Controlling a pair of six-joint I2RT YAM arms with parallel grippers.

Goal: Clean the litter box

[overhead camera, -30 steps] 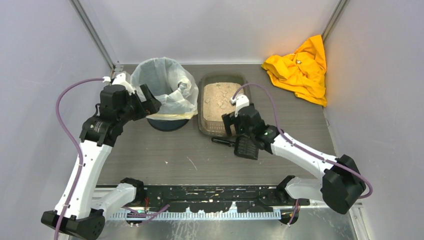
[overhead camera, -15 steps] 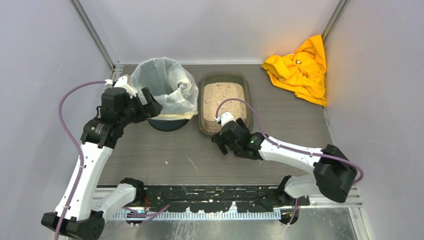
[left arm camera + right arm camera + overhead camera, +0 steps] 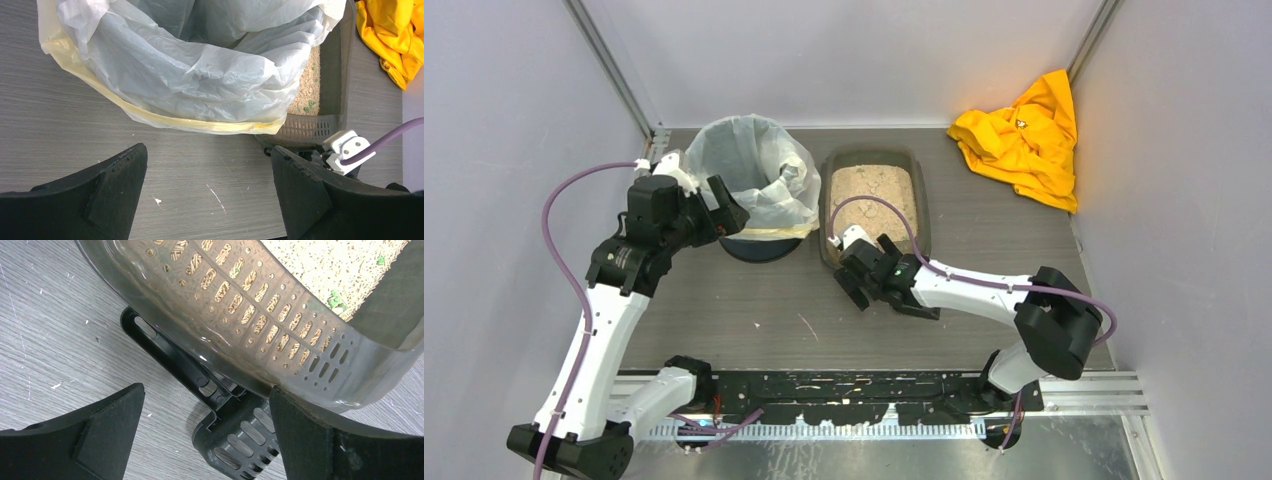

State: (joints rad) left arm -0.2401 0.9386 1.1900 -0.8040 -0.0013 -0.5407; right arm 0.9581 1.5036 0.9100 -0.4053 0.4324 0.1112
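the litter box [image 3: 921, 200], a translucent round-cornered tray of beige granules, runs lengthwise near to far; left gripper [image 3: 207, 182] and right gripper [image 3: 206, 412] gape wide, empty

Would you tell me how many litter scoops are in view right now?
1: the black scoop lies beside the litter box's near wall, under the open right end effector. No other shows.
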